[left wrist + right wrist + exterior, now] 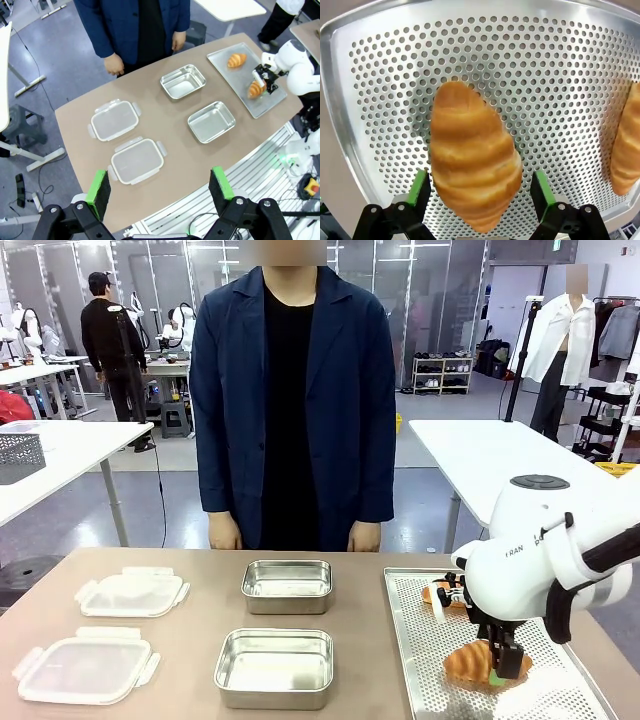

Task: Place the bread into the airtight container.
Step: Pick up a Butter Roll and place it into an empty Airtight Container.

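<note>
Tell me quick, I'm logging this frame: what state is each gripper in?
Left gripper: open, holding nothing.
Right gripper: open, straddling the bread on the tray, not yet closed on it.

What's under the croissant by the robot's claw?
A metal tray full of little holes lies under the croissant. The patch right beneath it is covered, so I can't see that bit.

A person in a navy jacket (290, 390) stands at the far side of the brown table (190, 632), a perforated metal tray (415, 660) lying at its right.
</note>
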Available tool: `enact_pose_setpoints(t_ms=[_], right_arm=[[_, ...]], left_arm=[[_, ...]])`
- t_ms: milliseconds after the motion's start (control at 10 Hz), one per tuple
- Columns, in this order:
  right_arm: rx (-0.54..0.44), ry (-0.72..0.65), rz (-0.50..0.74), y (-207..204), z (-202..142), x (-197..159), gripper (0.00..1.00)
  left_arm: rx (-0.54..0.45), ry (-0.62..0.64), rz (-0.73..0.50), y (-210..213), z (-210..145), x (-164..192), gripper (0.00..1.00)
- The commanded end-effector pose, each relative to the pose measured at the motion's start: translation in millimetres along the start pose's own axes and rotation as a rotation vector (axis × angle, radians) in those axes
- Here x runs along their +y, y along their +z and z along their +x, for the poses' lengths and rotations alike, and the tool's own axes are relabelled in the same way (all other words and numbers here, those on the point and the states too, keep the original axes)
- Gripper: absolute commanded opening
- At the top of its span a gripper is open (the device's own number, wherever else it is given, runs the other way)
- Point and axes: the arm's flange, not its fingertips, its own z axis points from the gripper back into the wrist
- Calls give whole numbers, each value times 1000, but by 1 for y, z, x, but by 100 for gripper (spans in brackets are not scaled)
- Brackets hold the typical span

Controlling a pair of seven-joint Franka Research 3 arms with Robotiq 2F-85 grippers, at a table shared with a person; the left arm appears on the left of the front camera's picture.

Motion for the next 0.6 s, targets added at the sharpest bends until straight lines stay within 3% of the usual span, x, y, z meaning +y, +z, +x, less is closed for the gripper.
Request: enact_pose_setpoints(t_ms=[0, 200, 500], right_arm=[[-32, -1, -9, -10, -5, 6, 100], [-46, -1, -9, -13, -5, 6, 97], [-47, 3, -11, -9, -5, 8, 67]], left_arm=[[2, -13, -3, 0, 0, 0, 100], [2, -13, -3, 0, 0, 0, 100], [2, -13, -3, 0, 0, 0, 100]])
